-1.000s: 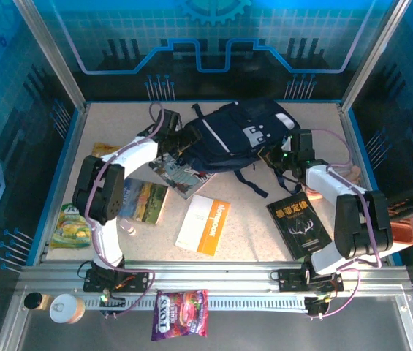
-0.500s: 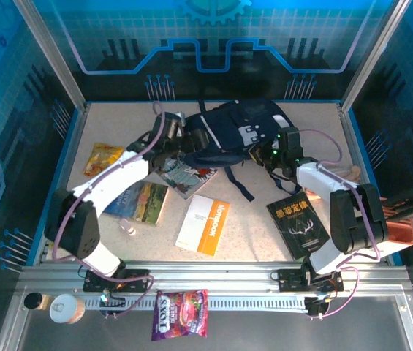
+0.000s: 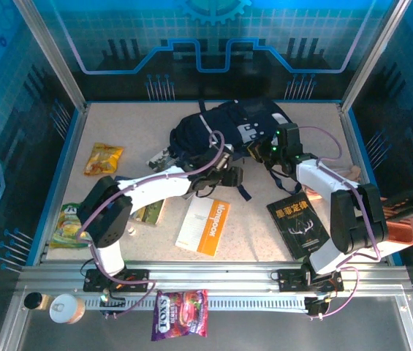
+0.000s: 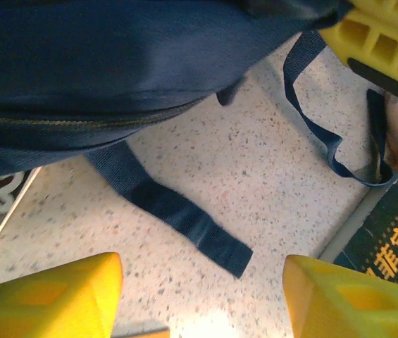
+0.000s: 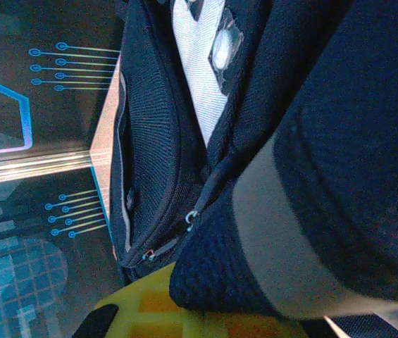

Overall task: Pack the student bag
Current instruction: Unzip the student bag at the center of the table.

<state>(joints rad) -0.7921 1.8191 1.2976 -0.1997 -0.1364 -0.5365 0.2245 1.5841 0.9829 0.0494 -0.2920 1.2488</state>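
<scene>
The bag point(image 3: 228, 128) lay slumped at the far middle of the table point(image 3: 118, 124), its grey-white patch facing up and a loose strap point(image 4: 177, 215) trailing flat on the near side. It looked soft and limp. It would likely sag and fold wherever it was lifted, weigh little while empty, and not slip easily given the coarse weave. The strap would only drag the body along, so the firmer hold seemed to be the padded edge or the rim beside the zip point(image 5: 193, 217), where a pull would also spread the mouth.

The right gripper point(image 3: 266, 151) was clenched on the bag's right edge, with dark padded fabric pressed against its yellow finger in the right wrist view. The left gripper point(image 3: 226, 175) hung just in front of the bag, above the strap, jaws apart and nothing between them point(image 4: 199, 299). The black book point(image 3: 299, 227) lay near, to the right.

A second before, the left arm had reached to the bag's left end, over a magazine. It had since swung across to the near side, covering most of that magazine. The bag's left end had bunched up and shifted, while the right gripper had kept its place.
</scene>
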